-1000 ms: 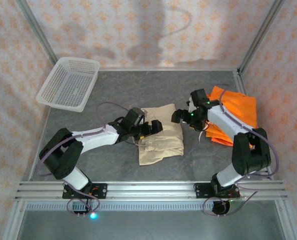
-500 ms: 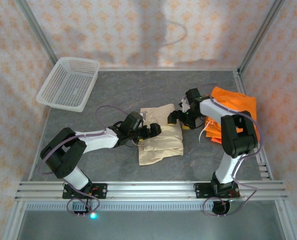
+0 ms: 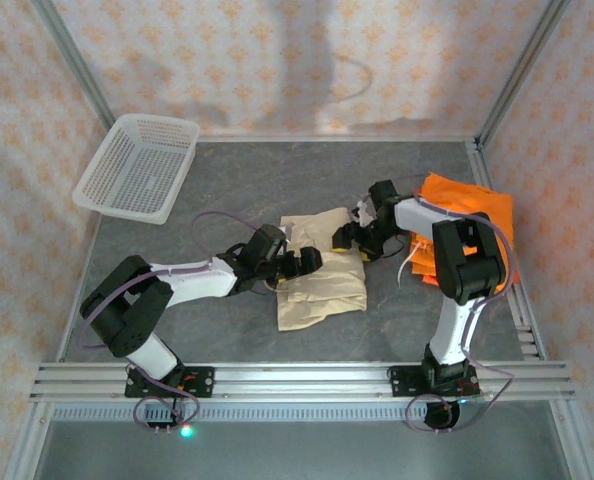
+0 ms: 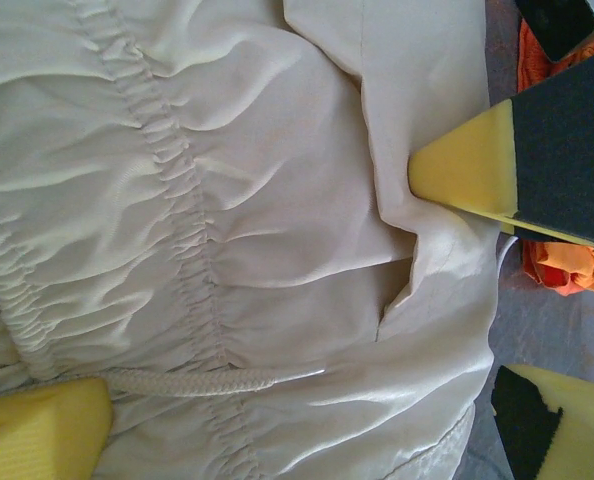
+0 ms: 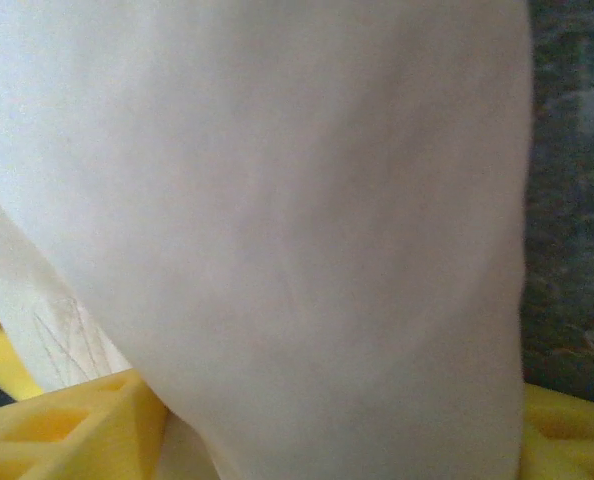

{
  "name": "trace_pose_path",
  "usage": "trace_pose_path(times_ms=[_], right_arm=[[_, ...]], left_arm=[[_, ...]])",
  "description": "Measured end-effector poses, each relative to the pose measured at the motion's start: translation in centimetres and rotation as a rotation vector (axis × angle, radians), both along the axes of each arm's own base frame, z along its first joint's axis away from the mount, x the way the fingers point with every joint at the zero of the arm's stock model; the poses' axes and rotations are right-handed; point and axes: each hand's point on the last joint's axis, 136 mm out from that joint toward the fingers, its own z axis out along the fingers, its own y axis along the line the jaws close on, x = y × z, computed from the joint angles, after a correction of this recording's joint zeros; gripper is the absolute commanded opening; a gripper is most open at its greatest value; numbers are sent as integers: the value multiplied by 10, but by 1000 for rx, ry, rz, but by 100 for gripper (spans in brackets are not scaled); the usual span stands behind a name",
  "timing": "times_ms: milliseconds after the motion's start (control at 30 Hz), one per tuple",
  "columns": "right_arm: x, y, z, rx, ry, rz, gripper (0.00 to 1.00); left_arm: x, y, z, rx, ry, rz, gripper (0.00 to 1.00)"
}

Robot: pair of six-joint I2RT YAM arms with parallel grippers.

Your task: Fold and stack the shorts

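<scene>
Two claws, one garment! My left claw hangs spread wide over the cream shorts, its pads straddling the gathered waistband and the drawstring. I judge that's so I can pin the cloth flat while a fold goes over it. My right claw sits about midway along the right edge of that same pair, with cream fabric draped between its pads. Whether it truly pinches, I cannot tell. It's there, I reckon, to lift that edge and carry it across.

The cream pair lies mid-bench, rumpled and, by the look of it, partly folded. The orange shorts are piled against the right edge, clear of the work and probably the base of the stack.

The count: one cream pair. The orange looks like two layers, though I can't separate them for sure. One white basket sits in the far-left corner.
</scene>
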Motion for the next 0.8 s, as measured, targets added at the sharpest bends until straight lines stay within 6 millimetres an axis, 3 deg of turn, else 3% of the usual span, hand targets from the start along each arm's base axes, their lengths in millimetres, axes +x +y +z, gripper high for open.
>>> trace_pose_path(times_ms=[200,267,433,633,800], right_arm=[[-1,11,0,55,5,-12,50],[-2,14,-1,65,10,-23,35],[0,19,-1,73,8,-33,8],[-3,25,-6,20,-11,-17,0],[-7,15,-1,-134,-61,-9,0]], left_arm=[[0,0,-1,1,-1,2,100],[0,1,-1,-1,-2,2,100],[-1,1,0,-5,-9,3,100],[-6,11,8,4,-25,26,100],[-8,24,34,15,-73,55,100]])
